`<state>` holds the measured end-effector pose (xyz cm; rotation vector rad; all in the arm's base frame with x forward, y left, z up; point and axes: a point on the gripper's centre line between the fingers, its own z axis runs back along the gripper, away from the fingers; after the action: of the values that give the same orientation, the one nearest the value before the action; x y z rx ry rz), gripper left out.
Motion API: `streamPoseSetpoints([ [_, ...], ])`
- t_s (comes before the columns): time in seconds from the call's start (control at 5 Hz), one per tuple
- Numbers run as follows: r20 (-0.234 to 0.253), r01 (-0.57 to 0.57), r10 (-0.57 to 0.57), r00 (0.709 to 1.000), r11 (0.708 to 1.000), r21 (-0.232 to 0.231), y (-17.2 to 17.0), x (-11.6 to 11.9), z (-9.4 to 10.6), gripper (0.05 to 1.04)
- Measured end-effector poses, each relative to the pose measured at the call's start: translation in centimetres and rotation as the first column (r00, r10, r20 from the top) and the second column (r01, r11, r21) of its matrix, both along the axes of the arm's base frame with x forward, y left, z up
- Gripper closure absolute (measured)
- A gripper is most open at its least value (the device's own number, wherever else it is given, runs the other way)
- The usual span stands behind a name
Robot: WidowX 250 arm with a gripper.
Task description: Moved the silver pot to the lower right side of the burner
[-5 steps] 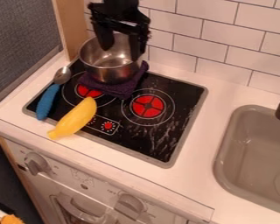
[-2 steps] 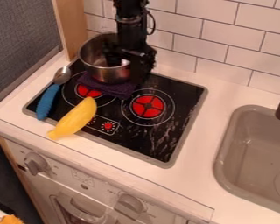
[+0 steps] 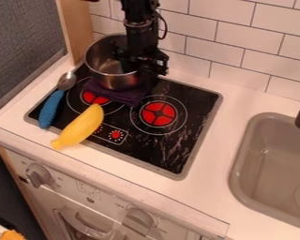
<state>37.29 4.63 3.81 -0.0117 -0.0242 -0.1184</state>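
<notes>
The black gripper [image 3: 138, 67] hangs low over the right rim of the silver pot [image 3: 118, 80], overlapping the rim and hiding part of the pot's right side. The pot stands upright on a folded dark purple cloth [image 3: 118, 94] at the back left of the black stove top. Two red burners show: the left burner [image 3: 95, 97], partly covered by the cloth, and the right burner [image 3: 159, 114], to the lower right of the pot.
A yellow banana-like toy [image 3: 80, 127] lies over the stove's front left edge. Left of it is a spoon with a blue handle [image 3: 50, 108]. The tiled wall [image 3: 240, 51] rises behind, and a grey sink [image 3: 265, 164] lies to the right.
The gripper has come down and to the right from above the pot to its right rim, shifting only slightly in the last half second. The pot looks unmoved.
</notes>
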Motion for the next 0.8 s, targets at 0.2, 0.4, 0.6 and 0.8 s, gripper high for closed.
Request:
streamPoseSetpoints([
  [0.2,0.019,0.013,-0.013,1.0,1.0,-0.001,-0.1,0.1,0.6,0.91],
  [0.4,0.052,0.027,-0.026,0.998,0.999,-0.016,0.3,0.0,1.5,0.996],
  [0.6,0.115,0.12,-0.119,0.986,0.993,-0.003,-1.3,-0.9,4.1,1.003],
  [0.8,0.16,0.267,-0.273,0.949,0.962,0.061,-5.2,-3.8,7.3,1.003],
])
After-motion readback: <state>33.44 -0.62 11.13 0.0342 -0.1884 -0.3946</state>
